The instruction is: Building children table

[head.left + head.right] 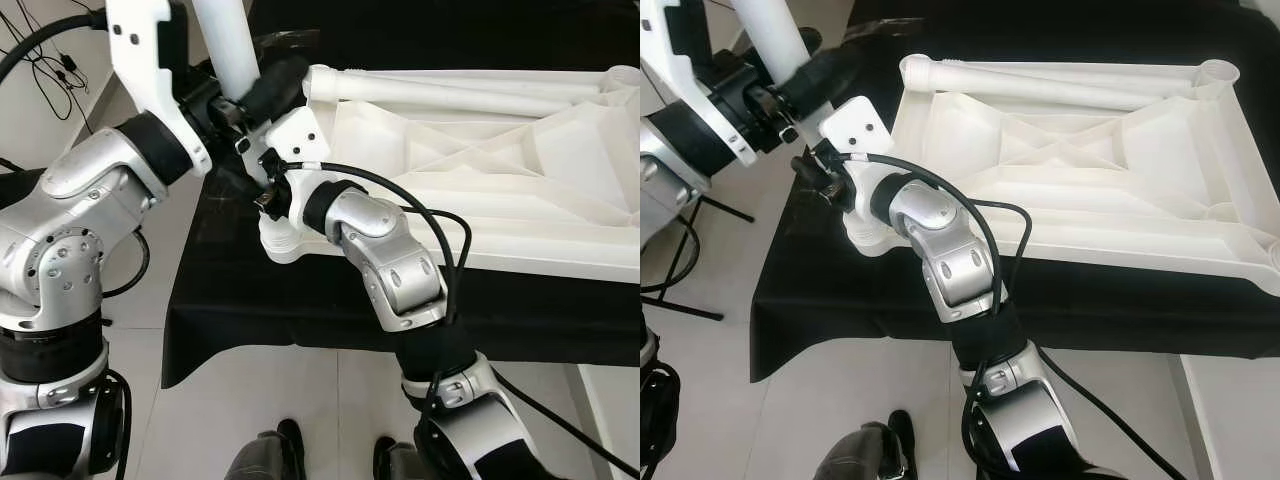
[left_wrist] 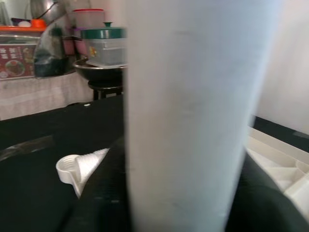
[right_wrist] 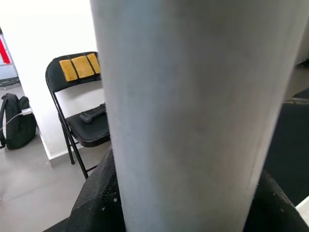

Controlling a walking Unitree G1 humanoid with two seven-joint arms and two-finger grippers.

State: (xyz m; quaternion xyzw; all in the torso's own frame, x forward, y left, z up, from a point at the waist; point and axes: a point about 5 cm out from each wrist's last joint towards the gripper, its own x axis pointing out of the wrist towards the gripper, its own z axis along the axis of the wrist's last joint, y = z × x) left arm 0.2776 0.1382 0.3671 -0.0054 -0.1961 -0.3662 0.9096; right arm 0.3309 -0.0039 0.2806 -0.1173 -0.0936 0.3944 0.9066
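Both pincers clamp the white cylindrical plastic table leg (image 1: 228, 45), left pincer (image 1: 262, 90) higher up, right pincer (image 1: 268, 185) just below, likely to keep it upright over the corner socket (image 1: 282, 238). That socket sits directly under the right pincer, at the near corner of the upside-down white ribbed plastic tabletop (image 1: 1090, 150) on the black-clothed desk (image 1: 250, 300). Leg looks about seated, final push probably pending.
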